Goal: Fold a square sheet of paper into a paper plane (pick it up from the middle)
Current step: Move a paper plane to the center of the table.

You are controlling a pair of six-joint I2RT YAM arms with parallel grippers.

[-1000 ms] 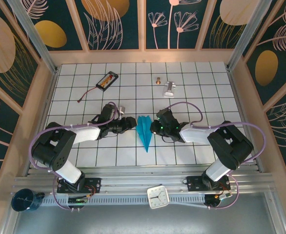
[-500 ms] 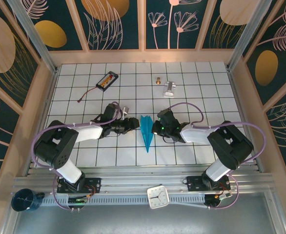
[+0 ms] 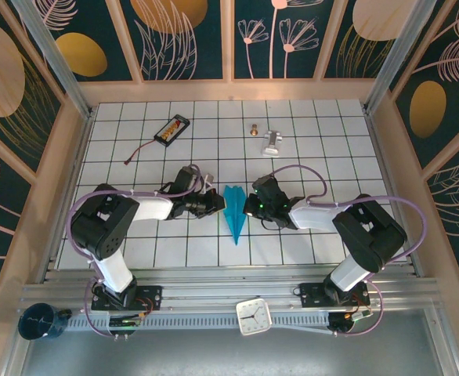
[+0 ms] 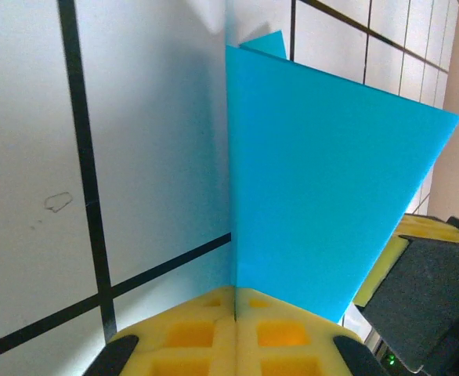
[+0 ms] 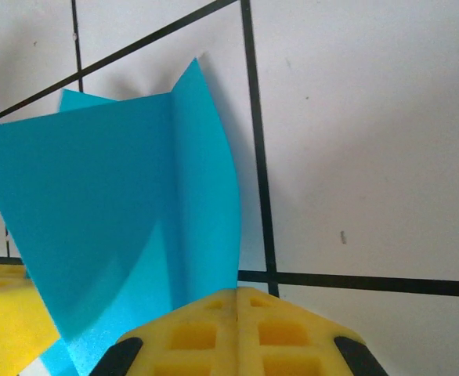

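Dead centre of the bench (image 3: pixel 323 149), the plane (image 3: pixel 233 213) is already a slim dart, nose pointing back at the arm bases, wide tail toward the far wall. So the folding looks pretty much done to me, and this is finishing work.

Left hand (image 3: pixel 218 202) comes in from its side and right hand (image 3: pixel 249 205) from the other, both low and right up against the paper. From the left wrist, the yellow pads (image 4: pixel 198 333) are pressed together with the blue sheet running straight into the seam, so that hand is clamped on the plane. The right wrist tells the same story: pads closed, paper sticking up out of the join and curling a bit.

My guess at why they mirror each other: one wing per hand, so the body stays centred and neither side gets dragged while the wings are spread or the crease is sharpened. Thin paper like that will tear or skew if one side pulls harder.

Battery pack (image 3: pixel 173 129) and silver piece (image 3: pixel 272 141) sit well apart at the far end, out of the way.
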